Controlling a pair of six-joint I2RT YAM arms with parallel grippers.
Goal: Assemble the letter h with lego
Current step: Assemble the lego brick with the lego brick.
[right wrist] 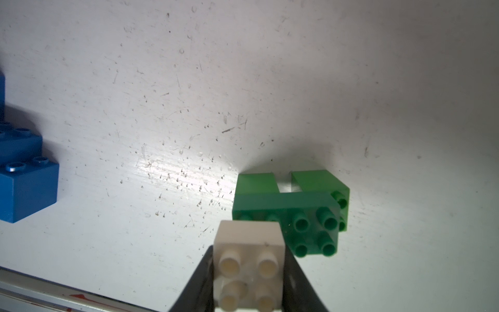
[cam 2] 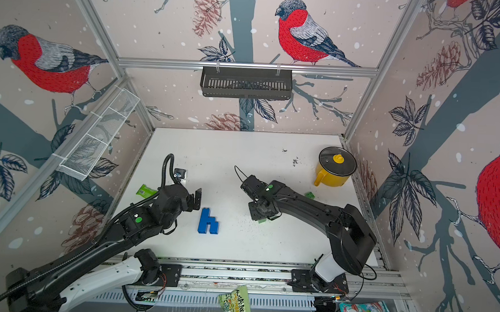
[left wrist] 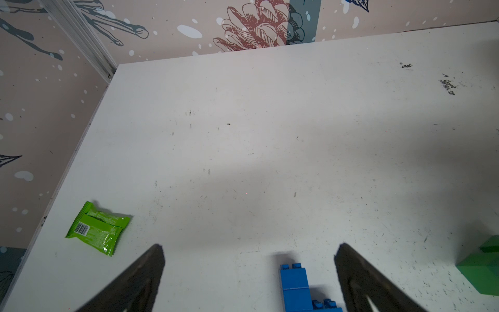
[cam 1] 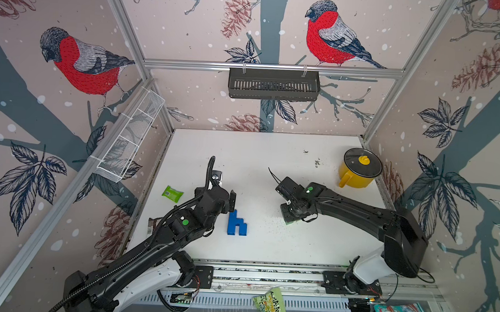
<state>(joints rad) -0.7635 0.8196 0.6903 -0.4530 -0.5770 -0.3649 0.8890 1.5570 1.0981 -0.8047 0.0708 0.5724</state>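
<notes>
In a top view a flat green packet (cam 1: 172,193) lies left of centre; just right of it the left gripper (left wrist: 249,267) hangs with jaws wide apart beside the blue lego h (cam 1: 236,224), which lies flat at mid-frame and looks complete; further right, the right gripper (right wrist: 249,252) is clamped on a white brick (right wrist: 249,272) close to joined green bricks (right wrist: 291,213), contact unclear; a yellow pot (cam 1: 358,171) stands upper right. The bricks look light, rigid and smooth-sided; best pinched across opposite flat walls, clear of the studs.
</notes>
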